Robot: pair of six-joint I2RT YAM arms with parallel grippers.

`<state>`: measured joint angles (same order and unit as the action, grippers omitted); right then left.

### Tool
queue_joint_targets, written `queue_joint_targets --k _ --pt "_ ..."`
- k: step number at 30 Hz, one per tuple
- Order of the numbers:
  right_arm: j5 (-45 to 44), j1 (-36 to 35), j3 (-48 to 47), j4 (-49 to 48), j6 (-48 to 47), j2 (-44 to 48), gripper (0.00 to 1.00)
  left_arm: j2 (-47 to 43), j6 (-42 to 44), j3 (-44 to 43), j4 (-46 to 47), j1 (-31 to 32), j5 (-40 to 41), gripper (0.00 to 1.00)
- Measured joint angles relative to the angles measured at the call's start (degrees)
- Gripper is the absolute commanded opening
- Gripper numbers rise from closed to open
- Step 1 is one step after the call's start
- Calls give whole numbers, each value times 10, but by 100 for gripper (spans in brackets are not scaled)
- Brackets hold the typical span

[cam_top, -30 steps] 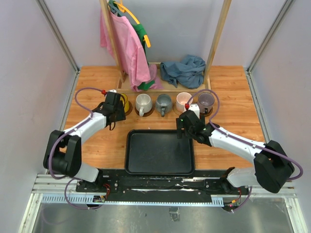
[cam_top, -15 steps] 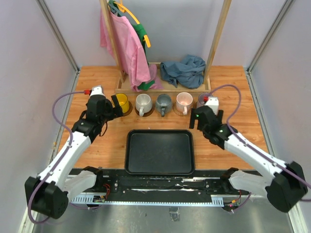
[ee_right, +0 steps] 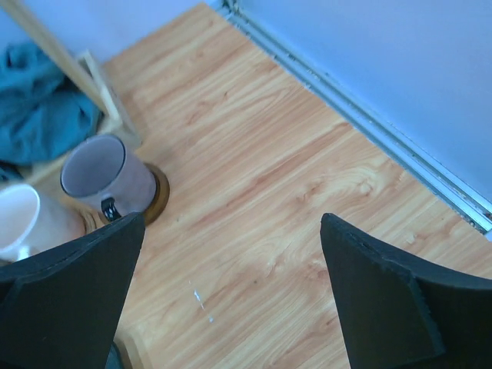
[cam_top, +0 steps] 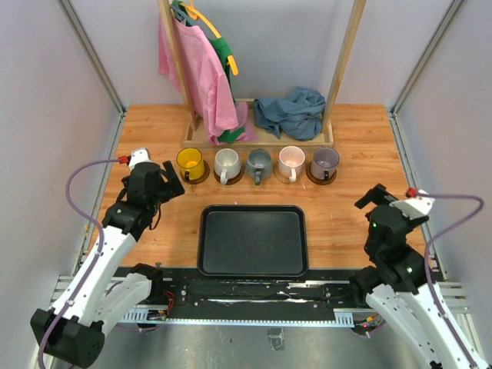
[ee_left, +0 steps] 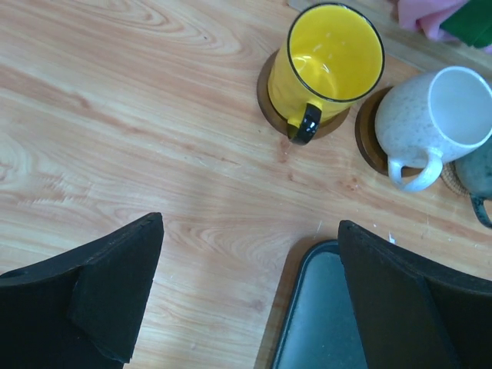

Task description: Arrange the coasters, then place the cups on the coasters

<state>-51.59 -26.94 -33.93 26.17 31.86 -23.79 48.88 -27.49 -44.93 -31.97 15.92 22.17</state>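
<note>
top view: both arms have backed off the row in the last second, left gripper [cam_top: 171,184] just short of the yellow cup [cam_top: 189,161], right gripper [cam_top: 390,201] swung out toward the right edge, and all 5 cups [cam_top: 258,163] sit on coasters [cam_top: 321,178] behind the black tray [cam_top: 252,265], so it looks finished to me. left wrist: jaws wide and empty over the table [ee_left: 115,115], yellow cup [ee_left: 438,115] on its dark coaster ahead. right wrist: jaws spread, holding nothing, purple cup [ee_right: 104,181] on its coaster off to the left.

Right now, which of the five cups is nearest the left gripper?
The yellow cup with the black handle, at the row's left end. The open left gripper is near it; the white cup and the rest stand farther right.
</note>
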Motion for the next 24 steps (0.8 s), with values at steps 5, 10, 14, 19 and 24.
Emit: queue_joint_targets --k 5,10,14,19,24 --pt "-51 1 5 37 33 94 99 -64 -19 22 -3 0 21 100" --pt "-66 1 8 59 44 98 98 -91 -32 33 -10 0 19 100" --pt "-70 2 7 68 47 60 98 -89 -49 34 -29 0 20 100" --pt "-69 2 -6 82 52 4 98 -95 -64 52 -44 0 22 100" --pt "-69 2 -14 85 56 -18 98 -128 -70 65 -46 0 25 100"
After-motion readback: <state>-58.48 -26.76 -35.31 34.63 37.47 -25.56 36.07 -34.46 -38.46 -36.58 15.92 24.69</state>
